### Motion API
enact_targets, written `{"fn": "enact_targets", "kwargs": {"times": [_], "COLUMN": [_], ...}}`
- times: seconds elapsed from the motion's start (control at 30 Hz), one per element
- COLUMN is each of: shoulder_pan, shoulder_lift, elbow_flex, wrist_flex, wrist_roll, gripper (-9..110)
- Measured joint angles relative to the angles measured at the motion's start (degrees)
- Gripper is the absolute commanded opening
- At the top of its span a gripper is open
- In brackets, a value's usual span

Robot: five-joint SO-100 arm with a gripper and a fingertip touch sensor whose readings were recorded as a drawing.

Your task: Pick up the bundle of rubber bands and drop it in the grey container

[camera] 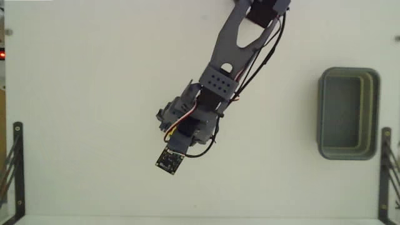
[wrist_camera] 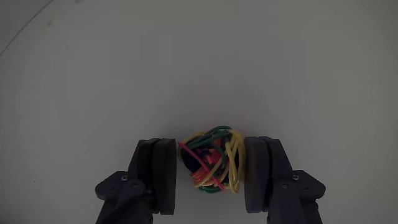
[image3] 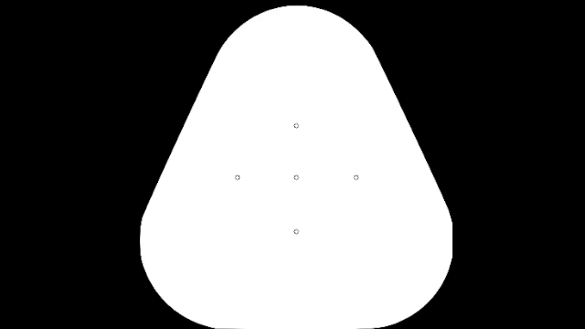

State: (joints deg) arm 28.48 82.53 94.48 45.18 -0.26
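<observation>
In the wrist view the bundle of rubber bands (wrist_camera: 211, 163), a small clump of yellow, green and red loops, sits between my two dark fingers. My gripper (wrist_camera: 210, 148) is closing on it, with a pad at each side. In the fixed view my arm (camera: 212, 84) reaches from the top down to the table's middle and hides the bundle and the fingertips beneath it. The grey container (camera: 322, 112), an empty grey-green rectangular tub, stands far to the right of the arm in that view.
The table is plain white. Black metal brackets stand at the lower left (camera: 15, 162) and lower right (camera: 385, 169) edges in the fixed view, the right one just below the tub. A small camera board (camera: 169, 161) sticks out at the arm's low end.
</observation>
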Motion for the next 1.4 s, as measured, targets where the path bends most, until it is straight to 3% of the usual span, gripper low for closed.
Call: {"fn": "enact_targets", "kwargs": {"times": [1.4], "shoulder_pan": [0.1], "shoulder_lift": [0.0], "elbow_flex": [0.0], "wrist_flex": [0.0], "wrist_roll": [0.0], "gripper": [53]}}
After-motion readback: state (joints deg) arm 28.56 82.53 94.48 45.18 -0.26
